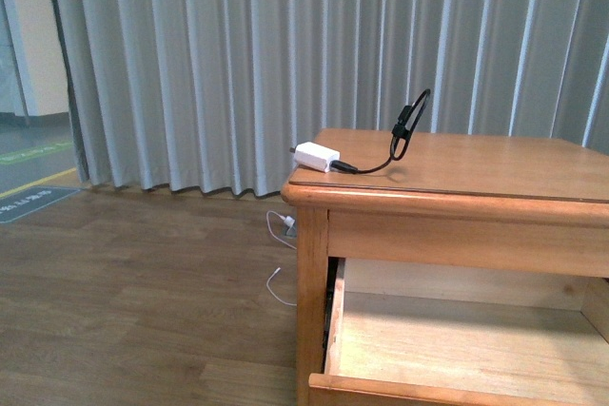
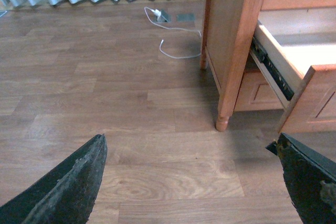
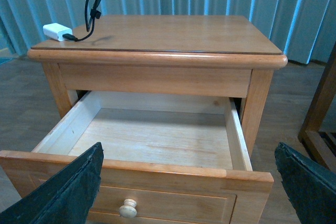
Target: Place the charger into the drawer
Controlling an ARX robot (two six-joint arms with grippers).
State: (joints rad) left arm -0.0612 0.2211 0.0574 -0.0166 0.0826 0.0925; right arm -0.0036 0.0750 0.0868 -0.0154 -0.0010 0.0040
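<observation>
White charger (image 1: 316, 156), black cable (image 1: 404, 130); light-brown drawer (image 3: 157, 174), pale interior; grey curtain (image 1: 238, 54).

Wooden table (image 1: 476, 164) stood on wood-plank floor (image 1: 143, 292), close to the curtain. On its top, the charger (image 1: 316, 156) lay flat near a front corner, on the drawer side and right by the edge. Its black cable (image 1: 409, 125) ran along the top, then rose in a loop. Rest of the top was bare wood. Drawer (image 3: 131, 169) was pulled out under the top, pale inside. On the floor beside the table, nr the curtain, lay a thin white cable (image 2: 176, 51) w/ white plug (image 2: 152, 12).
</observation>
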